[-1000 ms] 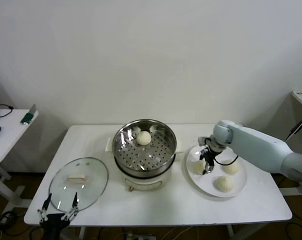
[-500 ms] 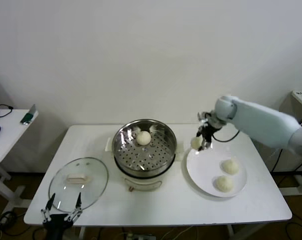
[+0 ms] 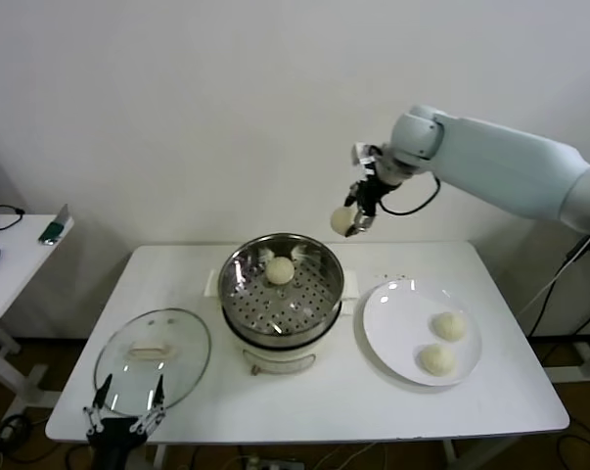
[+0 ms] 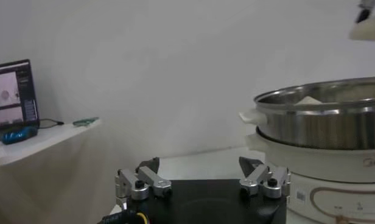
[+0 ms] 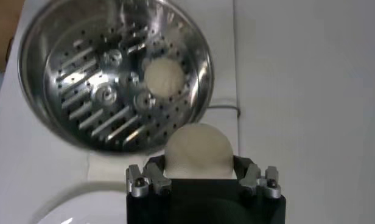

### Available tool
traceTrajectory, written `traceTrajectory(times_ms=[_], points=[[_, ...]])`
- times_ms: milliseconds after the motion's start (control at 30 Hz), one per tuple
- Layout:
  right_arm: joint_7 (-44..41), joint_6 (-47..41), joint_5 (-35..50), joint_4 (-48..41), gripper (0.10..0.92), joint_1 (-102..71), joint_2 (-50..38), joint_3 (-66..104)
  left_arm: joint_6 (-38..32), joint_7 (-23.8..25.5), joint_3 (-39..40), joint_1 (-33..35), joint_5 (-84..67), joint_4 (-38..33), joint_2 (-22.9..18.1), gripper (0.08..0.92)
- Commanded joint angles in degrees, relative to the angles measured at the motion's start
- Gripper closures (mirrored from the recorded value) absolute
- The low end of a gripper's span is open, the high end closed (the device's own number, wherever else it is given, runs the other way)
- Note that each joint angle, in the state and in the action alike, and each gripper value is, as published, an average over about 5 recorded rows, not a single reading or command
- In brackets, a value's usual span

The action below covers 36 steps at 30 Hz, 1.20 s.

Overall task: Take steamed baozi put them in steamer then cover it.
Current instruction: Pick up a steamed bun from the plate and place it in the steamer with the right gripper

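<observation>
Rising from the white plate point(image 3: 397, 338), the right claw point(image 3: 358, 217) is now hanging high above the worktop point(image 3: 373, 401), over the gap between the steamer point(image 3: 282, 284) and the plate, where a second ago it was down among the buns. It is carrying one baozi point(image 3: 344, 219), its fingers closing on either side of the bun; the right wrist view is showing that bun point(image 5: 198, 150) sitting between the two fingertips with the steel basket point(image 5: 114, 73) below and slightly off to one side.

Four baozi are showing in all. One is travelling in the claw. One is already lying on the perforated floor of the steamer point(image 3: 281, 269), towards its far rim. Two are staying on the plate: one nearer the wall point(image 3: 449, 325) and one nearer the front edge point(image 3: 436, 358), close to each other but apart.

One cover point(image 3: 153, 358) is lying flat on the worktop to the left of the steamer, handle up, near the front left corner and not touching the pot.

At the front left edge of the worktop, the left claw point(image 3: 126, 421) is waiting low beside the cover, its fingers standing wide apart and gripping nothing; the left wrist view is showing both fingertips point(image 4: 142, 182) spread, with the side of the steamer point(image 4: 321, 122) beyond.
</observation>
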Motion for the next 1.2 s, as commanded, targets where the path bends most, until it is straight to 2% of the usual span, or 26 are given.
traceTrajectory(times_ms=[33,400,1100,1200], points=[[2.5,-2.1,7.4,-1.3,0.308,1.2,14.1,-2.8,-1.1,-0.2,-0.2,0.8,1.3,-0.6,0.3,0.177],[3.9,-2.8,7.7,-2.2,0.304,-4.7,20.0,-5.5,-1.7,-0.2,-0.8,0.8,1.3,-0.3,0.4,0.177],[2.9,-2.3,4.0,-3.1,0.304,-10.3,19.9,-7.2,-1.5,0.0,-1.7,-0.8,1.0,1.8,0.6,0.177],[2.3,-2.3,3.2,-3.8,0.274,-10.5,20.1,-6.8,-1.4,0.0,-1.6,-1.0,1.1,1.9,0.5,0.177]])
